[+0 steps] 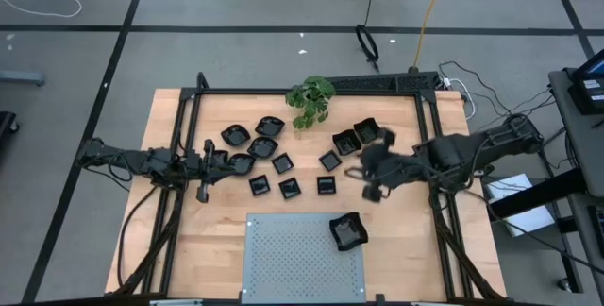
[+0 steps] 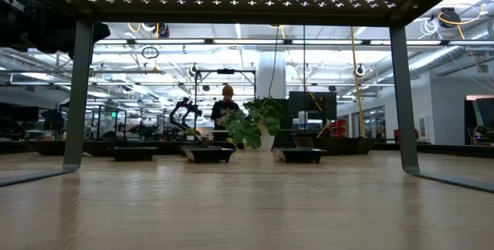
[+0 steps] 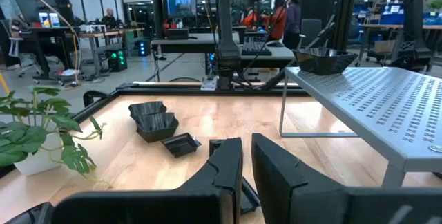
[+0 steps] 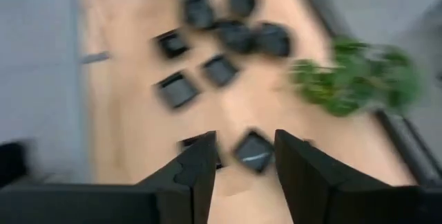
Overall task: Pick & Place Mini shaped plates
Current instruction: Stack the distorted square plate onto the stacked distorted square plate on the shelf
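Note:
Several small black plates lie flat on the wooden table (image 1: 406, 240) in the high view, among them one (image 1: 329, 160) and another (image 1: 327, 185). One more plate (image 1: 348, 231) sits on the grey perforated panel (image 1: 302, 259). My right gripper (image 1: 370, 176) is open and empty above the table, to the right of these plates. In its wrist view (image 4: 243, 162) a plate (image 4: 254, 151) shows between its fingers, farther off. My left gripper (image 1: 219, 160) lies level at the left, by a plate (image 1: 241, 163). Its fingers (image 3: 246, 172) stand almost together.
A green plant in a white pot (image 1: 310, 100) stands at the far middle, close to the plates. The raised panel stands on legs (image 2: 79, 96) at the near middle. A black frame (image 1: 429, 145) borders the table. People show in the room behind (image 2: 226, 103).

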